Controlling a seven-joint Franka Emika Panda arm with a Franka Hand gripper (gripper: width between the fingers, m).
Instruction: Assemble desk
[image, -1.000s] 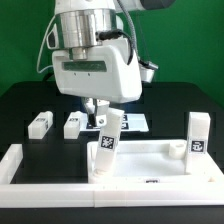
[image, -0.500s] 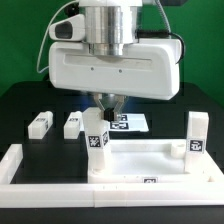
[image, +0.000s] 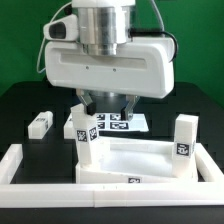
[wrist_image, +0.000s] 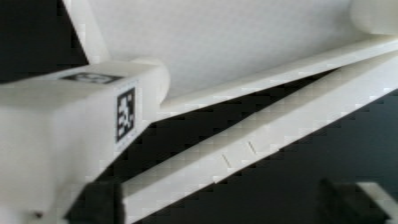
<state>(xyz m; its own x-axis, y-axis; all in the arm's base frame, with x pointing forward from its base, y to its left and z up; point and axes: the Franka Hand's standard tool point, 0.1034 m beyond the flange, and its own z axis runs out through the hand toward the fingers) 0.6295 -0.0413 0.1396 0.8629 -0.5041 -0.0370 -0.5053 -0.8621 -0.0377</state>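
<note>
On the near part of the black table (image: 25, 100), tabletop panel (image: 140, 160) inside the border wall (image: 18, 165), left leg block (image: 83, 132) and right leg block (image: 183, 138) standing at its corners on the exterior view's left and right, gripper (image: 107, 104) just above the left leg block, jaws apart, holding nothing, loose leg block (image: 40, 124) farther left.

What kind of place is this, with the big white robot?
Probably a robot lab's test bench. A gripper hangs over a black table. The upright leg on the white tabletop panel wears black-and-white marker tags, and a low border wall edges the work area.
</note>
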